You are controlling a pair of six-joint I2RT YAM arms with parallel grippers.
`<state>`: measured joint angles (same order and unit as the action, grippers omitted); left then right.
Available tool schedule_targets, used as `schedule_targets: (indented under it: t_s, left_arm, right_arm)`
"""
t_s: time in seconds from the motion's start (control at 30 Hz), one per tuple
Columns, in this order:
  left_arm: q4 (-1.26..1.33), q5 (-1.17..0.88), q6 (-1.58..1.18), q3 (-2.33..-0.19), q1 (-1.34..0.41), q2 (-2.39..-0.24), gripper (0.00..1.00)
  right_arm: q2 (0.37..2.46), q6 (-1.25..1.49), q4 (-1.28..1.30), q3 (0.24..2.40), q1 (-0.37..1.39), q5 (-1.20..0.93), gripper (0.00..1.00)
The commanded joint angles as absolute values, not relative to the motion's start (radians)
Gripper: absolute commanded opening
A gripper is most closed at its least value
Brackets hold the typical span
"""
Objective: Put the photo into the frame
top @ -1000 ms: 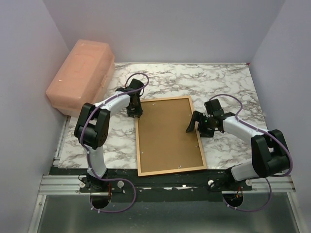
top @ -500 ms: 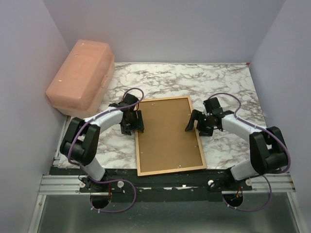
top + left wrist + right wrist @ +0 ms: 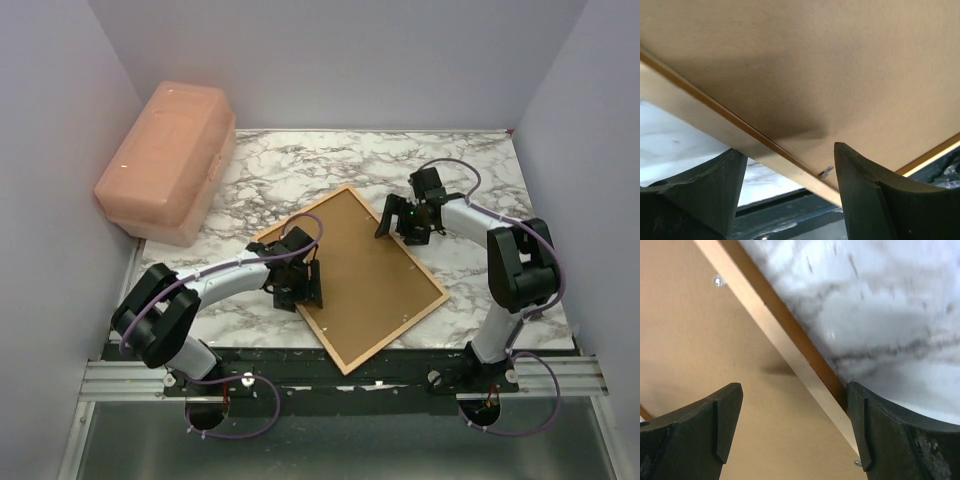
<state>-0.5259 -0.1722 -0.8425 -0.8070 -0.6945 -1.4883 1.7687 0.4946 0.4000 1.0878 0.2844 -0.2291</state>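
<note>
Top external view: the frame (image 3: 396, 335) lies back-up on the marble table (image 3: 300, 165), turned diagonally. Its near corner projects just past the table's near edge. A plain brown backing board (image 3: 370, 275) fills the opening from rail to rail. The photo does not appear in any view, so whether it sits beneath the board, face down, cannot be told. The left claw (image 3: 303, 287) is at the frame's near-left rail. Its wrist view shows both fingers spread apart with the rail crossing the gap between them, and nothing gripped. The right claw (image 3: 398, 218) is at the far-right rail, about midway along it. It is likewise spread wide, the rail passing between its fingers, and it holds nothing. Small metal tabs (image 3: 717, 280) show along the inner edge of the rail in the right wrist view, but their setting is too small to read. A pink plastic box (image 3: 165, 160) stands at the far left, well apart from the frame.

Assessment: with the board seated and no print in sight, the task is either near its end or barely begun. If the print is already under the board, the tabs probably remain to be secured. If it is not, the board has yet to come out, the print go in and the board go back.
</note>
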Motion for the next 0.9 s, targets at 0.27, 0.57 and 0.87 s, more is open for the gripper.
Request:
schedule_targets:
  t_s: [0.27, 0.57, 0.87]
  left_arm:
    - [-0.274, -0.38, -1.038, -0.897, -0.917, -1.602, 0.72]
    - [-0.18, -0.474, -0.975, -0.758, -0.917, -1.431, 0.76]
    - [-0.02, -0.64, -0.924, -0.685, -0.731, -1.315, 0.76]
  right_arm:
    - [1.917, 0.442, 0.519, 1.404, 0.317, -0.024, 1.0]
    - [1.647, 0.479, 0.543, 1.256, 0.276, 0.039, 1.0]
    - [1.296, 0.571, 0.647, 0.944, 0.272, 0.017, 0.98]
